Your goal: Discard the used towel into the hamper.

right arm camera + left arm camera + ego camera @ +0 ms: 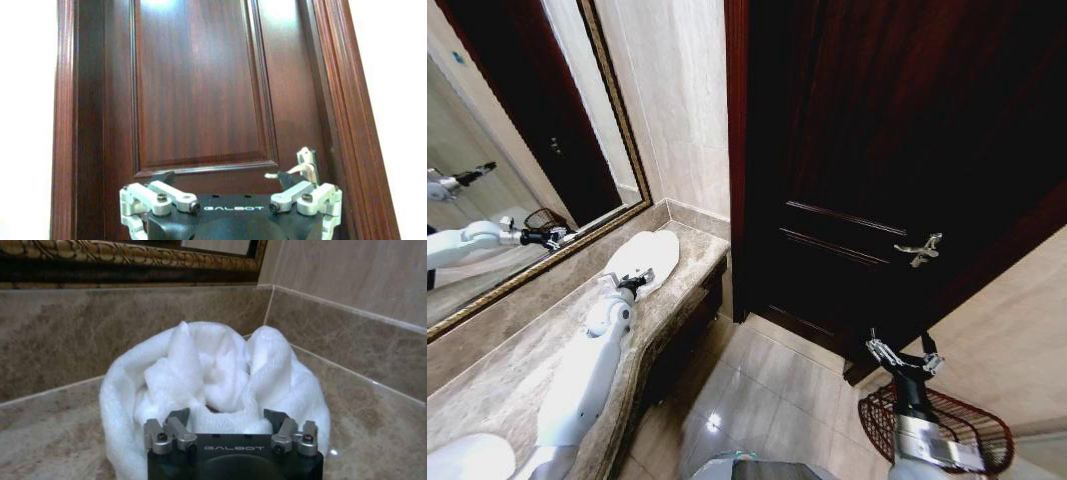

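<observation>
Lengthwise, towel [649, 257] follows counter [517, 370] toward wall.

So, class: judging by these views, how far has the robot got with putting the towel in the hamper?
Early stage. Done: the left gripper has reached the white towel on the marble counter, fingers open around its folds. Nothing is lifted yet. Left: grasp, carry and drop it into the hamper on the floor beside the right gripper.

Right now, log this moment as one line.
left gripper: open at towel on counter | right gripper: open, idle above hamper | towel not lifted
</observation>
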`<state>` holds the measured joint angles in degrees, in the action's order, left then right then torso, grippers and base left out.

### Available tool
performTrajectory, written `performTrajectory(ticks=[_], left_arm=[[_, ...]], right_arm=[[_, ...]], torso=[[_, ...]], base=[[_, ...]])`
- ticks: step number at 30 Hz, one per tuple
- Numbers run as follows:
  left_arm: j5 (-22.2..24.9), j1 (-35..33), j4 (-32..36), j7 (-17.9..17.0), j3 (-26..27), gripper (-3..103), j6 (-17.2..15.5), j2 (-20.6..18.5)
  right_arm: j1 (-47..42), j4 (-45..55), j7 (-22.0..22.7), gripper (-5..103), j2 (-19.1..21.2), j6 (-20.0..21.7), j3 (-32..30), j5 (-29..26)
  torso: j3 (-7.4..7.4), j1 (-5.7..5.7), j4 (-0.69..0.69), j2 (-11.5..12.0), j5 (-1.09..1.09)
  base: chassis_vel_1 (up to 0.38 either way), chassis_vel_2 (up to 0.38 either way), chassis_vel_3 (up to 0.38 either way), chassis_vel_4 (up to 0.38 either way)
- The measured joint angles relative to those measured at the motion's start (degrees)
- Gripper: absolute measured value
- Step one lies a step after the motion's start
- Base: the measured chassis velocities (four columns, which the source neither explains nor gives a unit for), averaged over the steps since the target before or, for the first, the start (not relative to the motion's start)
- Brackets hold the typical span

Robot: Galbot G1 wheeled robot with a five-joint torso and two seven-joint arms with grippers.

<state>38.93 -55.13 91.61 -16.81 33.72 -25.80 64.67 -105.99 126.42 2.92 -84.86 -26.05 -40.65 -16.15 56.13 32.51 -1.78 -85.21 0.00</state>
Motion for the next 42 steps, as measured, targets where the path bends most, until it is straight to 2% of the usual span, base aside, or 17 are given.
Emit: performTrajectory(ticks=[1, 4, 7, 8, 10, 12, 13, 17, 19, 20, 22, 23, 25, 28, 35, 40, 42], left_arm=[[0.0, 0.0, 0.0, 0.0, 0.0, 76, 0.0, 0.0], [-0.4, -0.5, 0.5, -0.1, 0.3, 64, -0.1, 0.0], [-0.5, -0.9, 0.9, -0.1, 0.4, 60, -0.2, 0.0], [-0.5, -1.3, 1.2, -0.1, 0.4, 52, -0.2, -0.1], [-0.5, -1.5, 1.3, -0.1, 0.5, 52, -0.2, -0.1], [-0.5, -1.9, 1.6, -0.1, 0.6, 44, -0.1, 0.0], [-0.5, -1.9, 1.6, -0.1, 0.6, 44, -0.1, 0.0], [-0.5, -2.3, 2.0, -0.1, 1.0, 29, 0.0, 0.3], [-0.4, -2.4, 2.2, 0.0, 1.1, 29, 0.0, 0.2], [-0.4, -2.5, 2.4, 0.2, 1.2, 22, 0.0, 0.1], [-0.4, -2.5, 2.4, 0.4, 1.4, 22, 0.0, 0.0], [-0.4, -2.6, 2.4, 0.5, 1.6, 15, 0.1, 0.0], [-0.4, -2.6, 2.4, 0.6, 1.6, 15, 0.1, 0.0], [-0.4, -3.3, 3.1, 1.1, 1.9, 7, 0.5, 0.0], [-0.7, -5.0, 4.4, 1.7, 2.5, 7, 2.3, 0.1], [-1.8, -7.3, 6.5, 4.9, 3.4, 7, 6.1, 0.5], [-2.3, -9.6, 9.7, 7.6, 4.1, 7, 8.5, 0.9]], right_arm=[[0.0, 0.0, 0.0, 100, 0.0, 0.0, 0.0, 0.0], [0.3, 0.3, 0.0, 100, 0.4, 0.3, -0.1, -0.4], [0.4, 0.4, 0.0, 100, 0.6, 0.4, -0.1, -0.6], [0.5, 0.3, 0.0, 100, 0.7, 0.4, -0.2, -0.7], [0.5, 0.3, 0.0, 100, 0.7, 0.4, -0.2, -0.7], [0.5, 0.2, -0.1, 100, 0.5, 0.0, -0.1, -0.4], [0.5, 0.2, -0.1, 100, 0.5, 0.0, -0.1, -0.4], [0.5, -0.6, -0.9, 102, 0.1, -2.2, 0.0, 2.2], [0.8, -0.7, -0.5, 102, 0.0, -2.2, 0.0, 2.1], [1.0, -0.7, -0.1, 100, -0.1, -2.2, -0.3, 1.9], [1.2, -0.9, 0.0, 95, 0.0, -2.2, -0.6, 1.5], [1.2, -1.2, -0.2, 93, 0.1, -2.8, -0.7, 1.4], [1.1, -1.3, -0.5, 93, 0.2, -3.2, -0.7, 1.3], [1.0, -1.4, -1.3, 96, -0.4, -4.1, -0.4, 1.3], [0.6, -0.7, -2.8, 100, -0.9, -5.4, -0.3, 1.3], [0.8, -0.2, -2.8, 100, -1.4, -6.7, -0.9, 0.3], [1.0, 0.1, -2.8, 100, -1.3, -6.9, -1.4, -1.0]], torso=[[0.0, 0.0, 0.0, 0.0, 0.0], [0.0, 0.0, 0.0, 0.0, 0.0], [0.0, 0.0, 0.0, 0.0, 0.0], [0.0, 0.0, 0.0, 0.0, 0.0], [0.0, 0.0, 0.0, 0.0, 0.0], [0.0, 0.0, 0.0, 0.0, 0.0], [0.0, 0.0, 0.0, 0.0, 0.0], [0.0, 0.0, 0.0, 0.0, 0.0], [0.0, 0.0, 0.0, 0.0, 0.0], [0.0, 0.0, 0.0, 0.0, 0.0], [0.0, 0.0, -0.01, 0.0, 0.0], [0.0, 0.0, 0.0, 0.0, 0.0], [0.0, 0.0, 0.0, 0.0, 0.0], [0.0, 0.0, 0.0, 0.0, 0.0], [0.0, 0.0, 0.0, 0.0, 0.0], [0.0, 0.0, 0.0, 0.0, 0.0], [0.0, 0.0, 0.0, 0.0, 0.0]], base=[[0.0, 0.0, 0.0, 0.0], [0.0, 0.0, 0.0, 0.0], [0.0, 0.0, 0.0, 0.0], [0.0, 0.0, 0.0, 0.0], [0.0, 0.0, 0.0, 0.0], [0.0, 0.0, 0.0, 0.0], [0.0, 0.0, 0.0, 0.0], [0.0, 0.0, 0.0, 0.0], [0.0, 0.0, 0.0, 0.0], [0.0, 0.0, 0.0, 0.0], [0.0, 0.0, 0.0, 0.0], [0.0, 0.0, 0.0, 0.0], [0.0, 0.0, 0.0, 0.0], [0.0, 0.0, 0.0, 0.0], [0.0, 0.0, 0.0, 0.0], [0.0, 0.0, 0.0, 0.0], [0.0, 0.0, 0.0, 0.0]])
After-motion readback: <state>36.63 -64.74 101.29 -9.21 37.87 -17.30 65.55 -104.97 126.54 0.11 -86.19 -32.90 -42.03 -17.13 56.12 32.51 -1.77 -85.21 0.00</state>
